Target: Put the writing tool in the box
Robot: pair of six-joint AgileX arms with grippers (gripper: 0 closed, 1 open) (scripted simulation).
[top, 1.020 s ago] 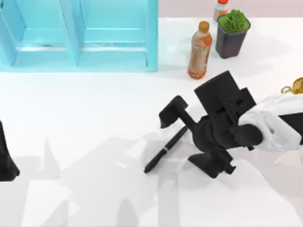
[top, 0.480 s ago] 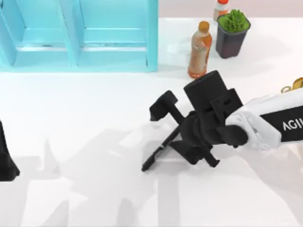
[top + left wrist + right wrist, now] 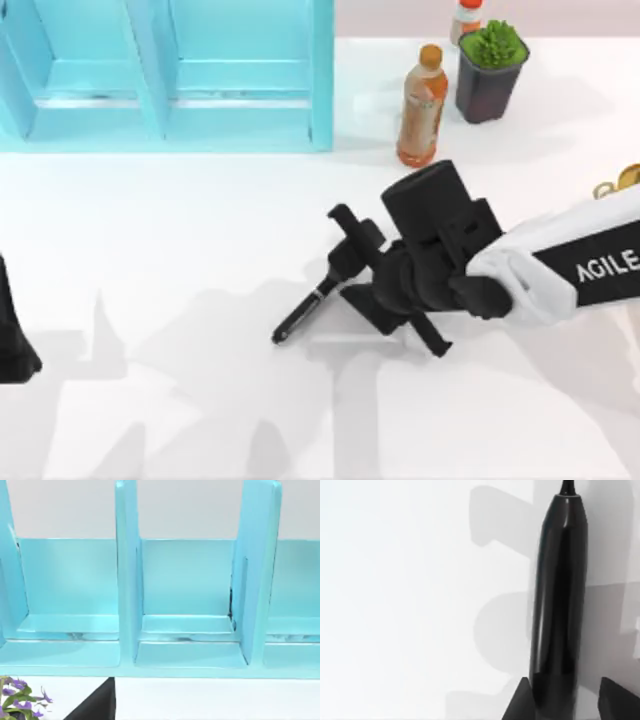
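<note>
A: Where is the pen (image 3: pixel 305 309)?

B: On the white table (image 3: pixel 200 250), just right of its middle, lying slanted with its tapered tip toward 8 o'clock. Its upper end sits between the fingers of the right gripper (image 3: pixel 352 268).

A: So the gripper has it?

B: Not yet, the fingers are open around the pen's rear half. In the right wrist view the black barrel (image 3: pixel 559 595) runs out from between the 2 fingertips (image 3: pixel 520 702).

A: And the box?

B: The turquoise box (image 3: pixel 170 75) stands at 11 o'clock on the table, well apart from the pen.

A: The other arm?

B: The left arm (image 3: pixel 14 335) is parked at 9 o'clock, and I cannot tell its gripper's state. An orange bottle (image 3: pixel 421 105) and a potted plant (image 3: pixel 490 68) stand at 1 o'clock
</note>
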